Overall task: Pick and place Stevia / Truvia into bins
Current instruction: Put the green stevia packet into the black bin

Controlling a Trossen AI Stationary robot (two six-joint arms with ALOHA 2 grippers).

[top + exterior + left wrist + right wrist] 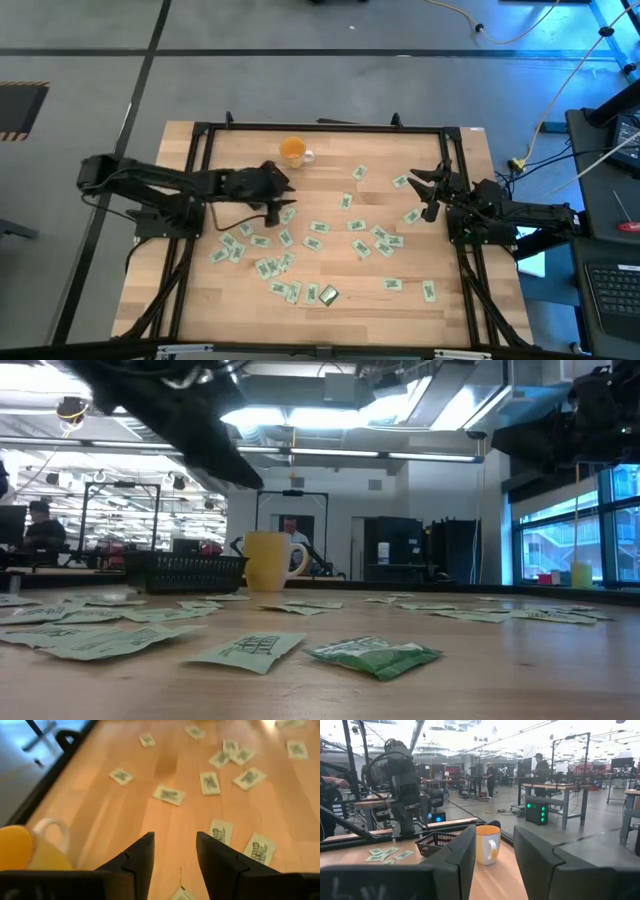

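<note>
Many pale green and white Stevia / Truvia sachets (318,242) lie flat and scattered over the wooden table (400,310); they also show in the low view (250,650) and the left wrist view (170,795). The black tray (436,843) stands beside the orange cup (292,151), and my left arm covers most of it in the high view. My left gripper (175,855) hovers open above the table near the cup, slanting down over the sachets. My right gripper (495,860) waits open at the table's right side, raised and pointing about level toward the cup.
One darker green sachet (327,294) lies near the front edge. A black frame (200,180) borders the table on its left, far and right sides. People and workbenches show in the room beyond the table. Bare wood shows at the table's front corners.
</note>
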